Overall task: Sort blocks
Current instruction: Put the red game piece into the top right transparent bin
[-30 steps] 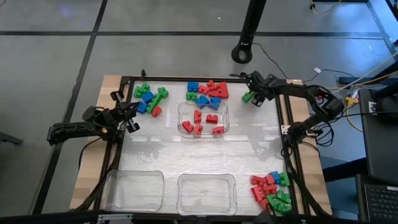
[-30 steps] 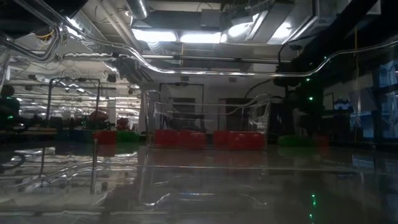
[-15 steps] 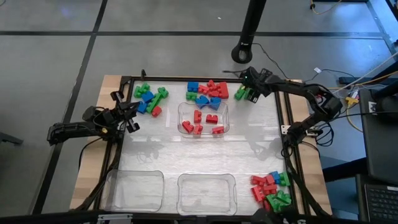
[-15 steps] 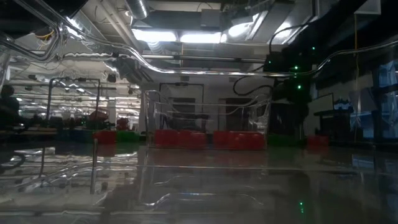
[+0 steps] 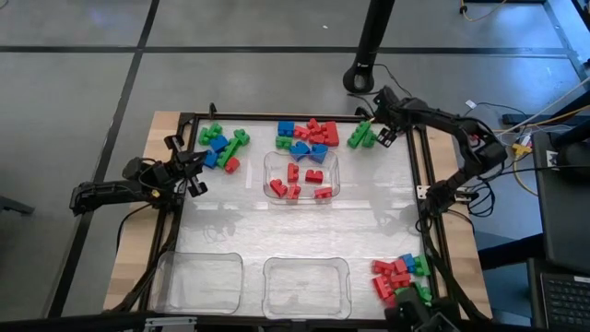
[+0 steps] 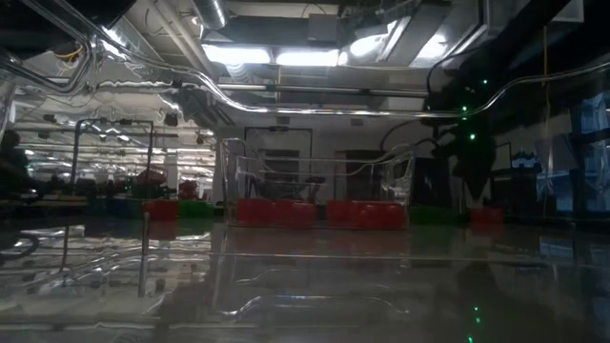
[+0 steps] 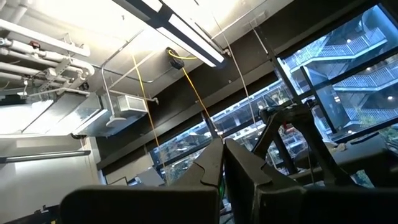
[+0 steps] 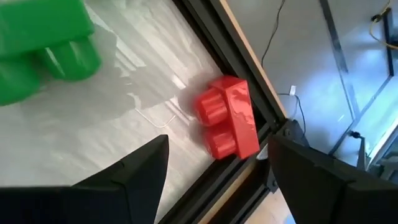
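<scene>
Red, green and blue blocks lie in piles on the table. A green block [image 5: 361, 136] [image 8: 43, 53] rests on the table near the far right corner. A red block [image 8: 229, 126] lies on its side against the black frame rail there. My right gripper [image 5: 385, 131] [image 8: 217, 186] hangs open above the table beside these two, with nothing between its fingers. My left gripper [image 5: 194, 174] [image 7: 224, 168] waits at the left edge, shut and tipped upward, holding nothing.
A clear tray [image 5: 277, 159] at centre far holds several red blocks. Mixed piles lie at the far left [image 5: 222, 148], far centre [image 5: 309, 136] and near right [image 5: 402, 278]. Two clear trays [image 5: 198, 281] [image 5: 306, 286] stand at the near edge. A black frame rail [image 5: 417, 184] borders the table.
My right gripper has risen and swung toward the table's far right corner, away from the green block, staying open.
</scene>
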Action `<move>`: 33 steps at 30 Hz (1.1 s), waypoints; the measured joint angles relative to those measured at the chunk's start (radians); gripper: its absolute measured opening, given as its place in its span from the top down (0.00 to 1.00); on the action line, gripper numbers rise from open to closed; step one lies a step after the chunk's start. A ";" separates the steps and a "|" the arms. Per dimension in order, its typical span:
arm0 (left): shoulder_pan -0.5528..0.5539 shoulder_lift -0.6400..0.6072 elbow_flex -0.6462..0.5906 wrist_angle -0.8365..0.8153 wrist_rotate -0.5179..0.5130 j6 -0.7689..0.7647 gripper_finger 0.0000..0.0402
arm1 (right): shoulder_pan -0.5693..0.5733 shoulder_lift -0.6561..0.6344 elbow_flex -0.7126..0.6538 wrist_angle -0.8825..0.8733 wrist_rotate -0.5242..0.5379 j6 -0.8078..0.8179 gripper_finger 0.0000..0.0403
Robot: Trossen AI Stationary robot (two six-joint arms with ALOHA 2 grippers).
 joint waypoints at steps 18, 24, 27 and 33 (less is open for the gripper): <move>0.000 0.000 0.000 -0.005 0.000 0.006 0.99 | -0.066 0.156 0.026 0.145 0.012 -0.129 0.32; 0.000 0.000 0.000 -0.010 0.000 0.005 0.99 | -0.074 0.203 0.052 0.088 -0.058 -0.134 0.32; 0.000 0.000 0.000 -0.016 0.000 0.003 0.99 | -0.074 0.221 0.063 0.066 -0.087 -0.143 0.32; 0.000 0.000 0.000 -0.017 0.000 -0.013 0.99 | -0.063 0.220 0.065 0.035 -0.104 -0.164 0.32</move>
